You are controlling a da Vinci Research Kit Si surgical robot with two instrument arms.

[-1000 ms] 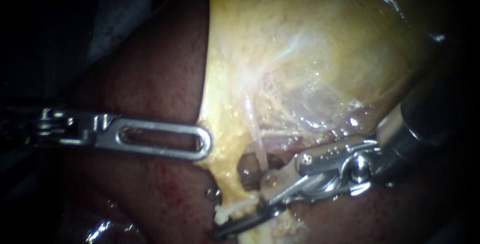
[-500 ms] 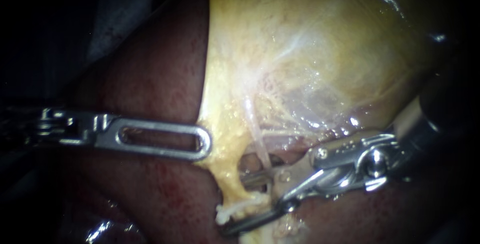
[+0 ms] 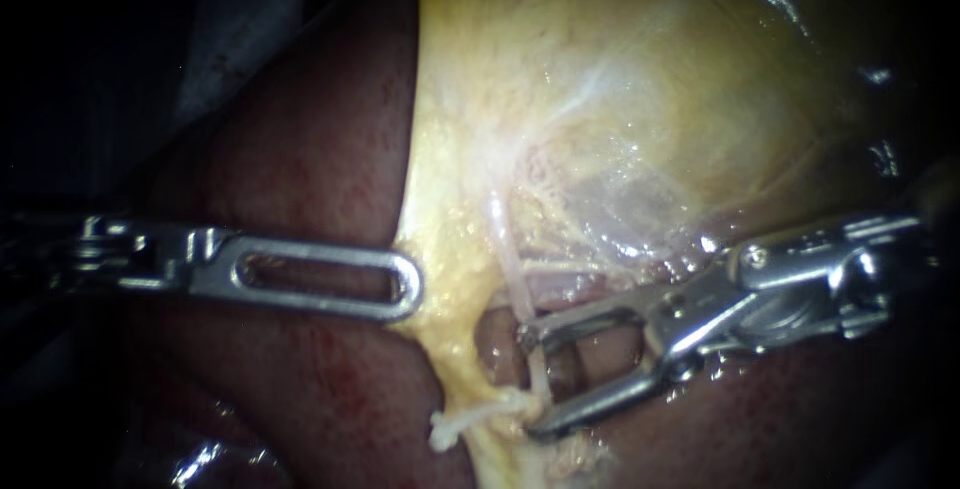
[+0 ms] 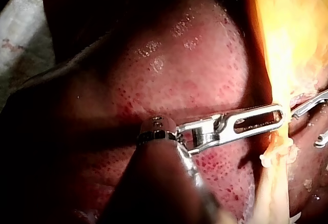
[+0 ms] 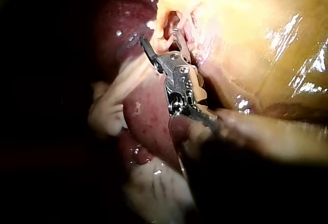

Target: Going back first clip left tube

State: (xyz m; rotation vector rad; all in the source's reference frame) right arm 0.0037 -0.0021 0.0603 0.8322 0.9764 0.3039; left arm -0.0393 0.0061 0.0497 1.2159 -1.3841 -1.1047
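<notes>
Dark all round the lit field; a pale grey sheet (image 3: pixel 232 34) lies far left, dimly lit.

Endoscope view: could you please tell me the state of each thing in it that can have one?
Tube: uncut, taut.
Gallbladder: glistening, no tear showing.
Left instrument: end effector shut on the Gallbladder's edge.
Right instrument: end effector open around the Tube, gripping nothing.
</notes>
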